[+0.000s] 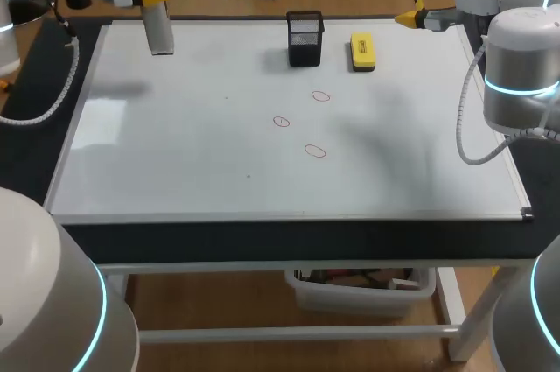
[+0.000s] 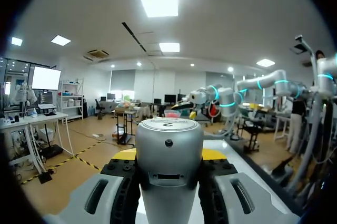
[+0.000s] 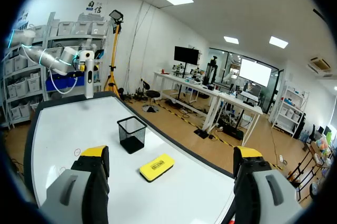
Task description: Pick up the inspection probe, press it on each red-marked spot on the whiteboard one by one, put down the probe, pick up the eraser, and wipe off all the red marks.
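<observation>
The left hand (image 2: 169, 154) is closed on the probe (image 1: 158, 29), a finger on each side of its grey barrel. It holds the probe upright over the far left corner of the whiteboard (image 1: 175, 162), apparently clear of the surface and well apart from the three red marks. The step in hand, as I judge it, is carrying the probe to the first mark.

To do that well, travel across at this height and pass on the near side of the mesh cup (image 1: 304, 38). Stop right above the nearest ring (image 1: 281, 122), then come straight down so the tip lands inside it. Press lightly, since a sideways drag would smear the ink. Lift straight up before going on to the near ring (image 1: 315, 151) and the far ring (image 1: 321, 96).

The left arm comes in from the far left corner. Its fingers lie about level and grip the probe near its upper end, so the tip hangs below.

The right hand (image 3: 171, 154) is wide open and empty. It sits at the far right edge of the desk (image 1: 262, 241) and points across the board. The yellow eraser (image 1: 362, 51) lies just ahead of it, beside the cup, untouched
</observation>
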Tool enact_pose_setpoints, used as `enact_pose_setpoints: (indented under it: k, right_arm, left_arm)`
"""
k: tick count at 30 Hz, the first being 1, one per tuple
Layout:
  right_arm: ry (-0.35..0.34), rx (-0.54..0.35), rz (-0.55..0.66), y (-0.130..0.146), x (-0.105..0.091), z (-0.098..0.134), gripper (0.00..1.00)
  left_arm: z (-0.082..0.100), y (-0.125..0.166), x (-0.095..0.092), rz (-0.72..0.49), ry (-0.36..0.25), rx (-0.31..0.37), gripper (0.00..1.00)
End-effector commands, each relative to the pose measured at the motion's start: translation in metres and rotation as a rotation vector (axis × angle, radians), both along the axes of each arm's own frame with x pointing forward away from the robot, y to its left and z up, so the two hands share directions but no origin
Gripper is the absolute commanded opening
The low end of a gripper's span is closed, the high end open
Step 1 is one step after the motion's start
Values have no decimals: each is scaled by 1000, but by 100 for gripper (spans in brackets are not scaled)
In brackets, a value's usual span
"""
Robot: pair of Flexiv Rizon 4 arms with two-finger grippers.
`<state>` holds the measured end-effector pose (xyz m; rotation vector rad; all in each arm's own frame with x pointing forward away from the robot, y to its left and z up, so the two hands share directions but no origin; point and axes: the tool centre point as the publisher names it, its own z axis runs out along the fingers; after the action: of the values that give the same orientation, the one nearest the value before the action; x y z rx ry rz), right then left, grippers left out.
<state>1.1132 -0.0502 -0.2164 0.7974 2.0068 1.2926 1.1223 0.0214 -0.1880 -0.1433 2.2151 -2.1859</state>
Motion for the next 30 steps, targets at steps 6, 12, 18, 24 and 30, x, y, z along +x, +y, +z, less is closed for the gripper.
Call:
enact_pose_setpoints:
  k: [6,12,18,24,30]
  right_arm:
    - [22,-11,159,4,41,7,100]
    - [91,-70,395,31,59,-5,100]
    - [149,-194,700,60,69,-8,100]
    - [223,-434,905,82,77,-11,100]
    - [342,-748,1125,96,82,-23,100]
  left_arm:
    - [4,-2,-6,399,-7,24,0]
    - [4,-2,-6,399,-7,24,0]
    - [4,-2,-6,399,-7,24,0]
    - [4,-2,-6,399,-7,24,0]
    - [4,-2,-6,399,-7,24,0]
